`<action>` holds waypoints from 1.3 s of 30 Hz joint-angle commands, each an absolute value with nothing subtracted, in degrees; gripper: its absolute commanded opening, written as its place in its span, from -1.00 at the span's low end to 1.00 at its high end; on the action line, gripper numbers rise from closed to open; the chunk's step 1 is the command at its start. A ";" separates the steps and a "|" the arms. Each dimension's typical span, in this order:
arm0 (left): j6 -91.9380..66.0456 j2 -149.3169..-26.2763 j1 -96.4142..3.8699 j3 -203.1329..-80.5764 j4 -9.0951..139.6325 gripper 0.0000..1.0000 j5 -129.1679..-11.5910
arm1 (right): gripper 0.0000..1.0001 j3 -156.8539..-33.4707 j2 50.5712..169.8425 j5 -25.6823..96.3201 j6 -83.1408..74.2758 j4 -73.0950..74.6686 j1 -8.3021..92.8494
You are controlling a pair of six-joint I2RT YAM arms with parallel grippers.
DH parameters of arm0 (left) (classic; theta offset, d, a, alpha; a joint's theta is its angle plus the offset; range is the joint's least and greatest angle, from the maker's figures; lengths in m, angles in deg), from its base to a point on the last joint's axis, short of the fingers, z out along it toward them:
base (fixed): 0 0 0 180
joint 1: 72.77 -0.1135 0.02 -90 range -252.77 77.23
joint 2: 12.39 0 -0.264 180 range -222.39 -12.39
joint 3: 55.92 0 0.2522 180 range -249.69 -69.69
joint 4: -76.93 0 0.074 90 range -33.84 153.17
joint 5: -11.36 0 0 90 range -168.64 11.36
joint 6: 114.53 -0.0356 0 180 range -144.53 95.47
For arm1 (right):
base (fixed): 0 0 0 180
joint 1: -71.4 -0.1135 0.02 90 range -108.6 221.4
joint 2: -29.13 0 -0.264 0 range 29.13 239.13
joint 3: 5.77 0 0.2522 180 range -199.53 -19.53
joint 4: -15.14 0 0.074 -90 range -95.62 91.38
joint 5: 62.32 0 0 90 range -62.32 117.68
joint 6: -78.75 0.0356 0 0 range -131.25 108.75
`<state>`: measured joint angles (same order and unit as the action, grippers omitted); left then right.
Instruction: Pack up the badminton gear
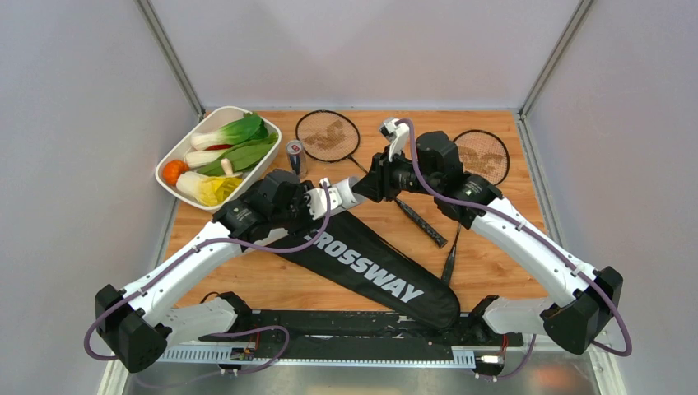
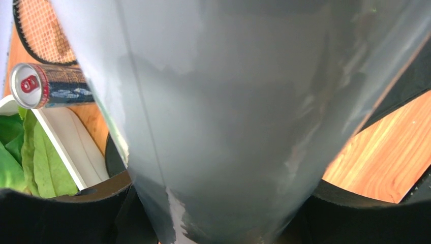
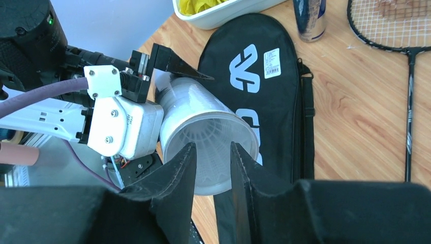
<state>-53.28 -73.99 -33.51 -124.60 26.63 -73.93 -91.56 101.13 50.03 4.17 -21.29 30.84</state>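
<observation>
My left gripper (image 1: 331, 197) is shut on the white tube (image 1: 344, 195), holding it tilted above the black CROSSWAY racket bag (image 1: 374, 267). In the left wrist view the tube (image 2: 218, 117) fills the frame between the jaws. In the right wrist view the tube's (image 3: 201, 114) open mouth faces me, with a white shuttlecock (image 3: 213, 145) inside it. My right gripper (image 3: 212, 152) hangs right at that mouth, open, its jaws a little apart and nothing between them. Two dark-framed rackets (image 1: 328, 136) (image 1: 481, 154) lie at the back of the table.
A white tray (image 1: 169, 160) of vegetables stands at the back left, with a blue-silver drink can (image 1: 295, 155) beside it. The nearer racket's handle (image 1: 421, 219) runs under my right arm. The bag's strap (image 1: 450, 262) trails to the right. Grey walls close in both sides.
</observation>
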 commanded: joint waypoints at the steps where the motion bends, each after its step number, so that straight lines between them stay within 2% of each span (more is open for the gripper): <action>1: -53.02 -72.04 -32.52 -127.45 36.75 -0.24 -68.61 | -0.33 -87.49 103.26 58.85 7.27 -17.20 29.44; 16: -57.54 -66.28 -32.58 -123.75 44.45 -0.22 -58.77 | -0.25 -85.00 107.00 72.46 7.10 -14.46 29.32; 24: -57.39 -66.12 -32.54 -124.56 45.27 -0.22 -58.49 | -0.22 -85.03 105.16 68.91 8.93 -14.21 29.49; 26: -56.19 -66.33 -32.54 -124.82 44.72 -0.21 -60.06 | -0.12 -86.49 103.20 67.15 10.95 -14.14 30.28; 33: -49.28 -64.58 -32.52 -124.93 43.97 -0.20 -62.86 | 0.53 -89.83 89.48 52.78 14.47 -10.49 31.85; 39: -45.96 -62.97 -32.55 -124.36 45.49 -0.19 -61.02 | 0.66 -80.69 78.60 46.59 14.16 2.98 31.85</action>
<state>-49.32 -65.23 -32.83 -121.61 37.89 -64.66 -84.48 83.32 52.82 12.76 -6.43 32.09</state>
